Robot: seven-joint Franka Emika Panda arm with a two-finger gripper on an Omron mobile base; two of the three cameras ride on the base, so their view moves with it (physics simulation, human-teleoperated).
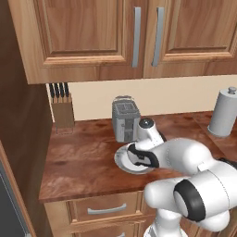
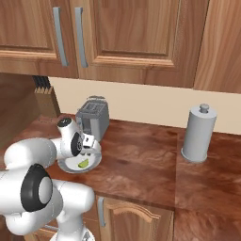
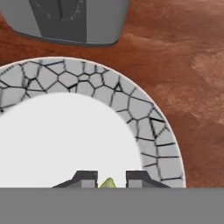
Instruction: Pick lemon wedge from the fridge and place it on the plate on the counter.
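The claw (image 3: 111,178) hangs low over the plate (image 3: 144,127), its tips slightly apart above the lemon wedge (image 3: 107,183); they do not touch it. The plate sits on the tabletop (image 2: 141,160), near the toaster (image 2: 93,116).

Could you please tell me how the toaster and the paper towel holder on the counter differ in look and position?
The toaster is a boxy dark grey block with slots on top; the paper towel holder is a tall, pale grey upright cylinder with a knob. The toaster stands just behind the plate; the paper towel holder stands apart, far to the right. Both rest on the counter near the back wall.
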